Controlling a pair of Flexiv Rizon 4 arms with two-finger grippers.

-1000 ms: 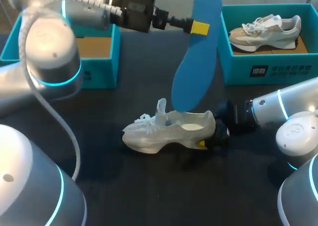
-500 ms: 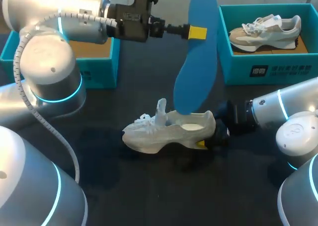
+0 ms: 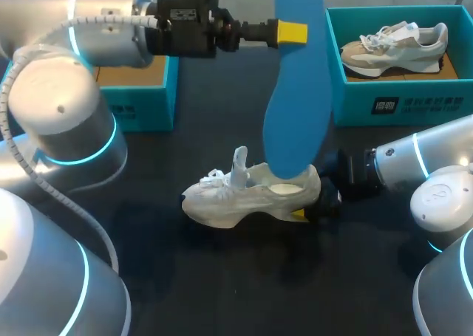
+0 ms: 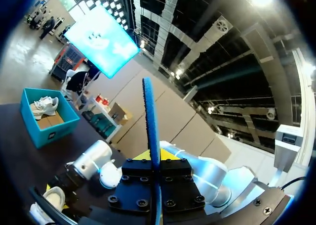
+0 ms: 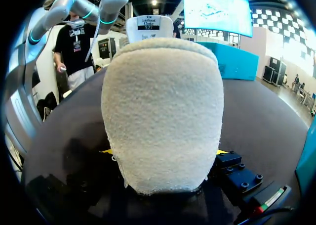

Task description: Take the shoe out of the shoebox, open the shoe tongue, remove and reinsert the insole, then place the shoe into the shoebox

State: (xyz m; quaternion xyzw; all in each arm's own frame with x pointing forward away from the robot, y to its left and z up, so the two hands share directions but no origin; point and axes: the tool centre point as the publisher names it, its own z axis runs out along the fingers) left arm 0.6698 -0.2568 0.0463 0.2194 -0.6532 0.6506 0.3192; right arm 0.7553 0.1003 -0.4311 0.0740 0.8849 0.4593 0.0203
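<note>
The white shoe (image 3: 251, 196) stands on the table (image 3: 222, 284), out of the shoebox (image 3: 148, 100), tongue (image 3: 239, 162) up, heel (image 3: 313, 182) clamped by the right gripper (image 3: 309, 209). The left gripper (image 3: 292, 32) pinches the blue insole (image 3: 295, 92) above the opening; reinserting and boxing remain.

1. My L arm (image 3: 66, 92): silver-grey shell, fat rounded joints, glowing cyan ring at the joints.
2. Thin grey cable (image 3: 112, 251) loops along its outside.
3. L wrist block (image 3: 188, 29): black, boxy, small white label on the side.
4. L gripper (image 3: 292, 32): slim black fingers, bright yellow tip.
5. Gripper plate (image 4: 155, 185) in L wrist view: black, rows of round screws.
6. R arm (image 3: 429, 166): same silver-grey, cyan ring, black wrist section.
7. R gripper (image 3: 301, 214): black w/ yellow tip. Screwed black block (image 5: 237, 173) next to it, red/green strip nearby.
</note>
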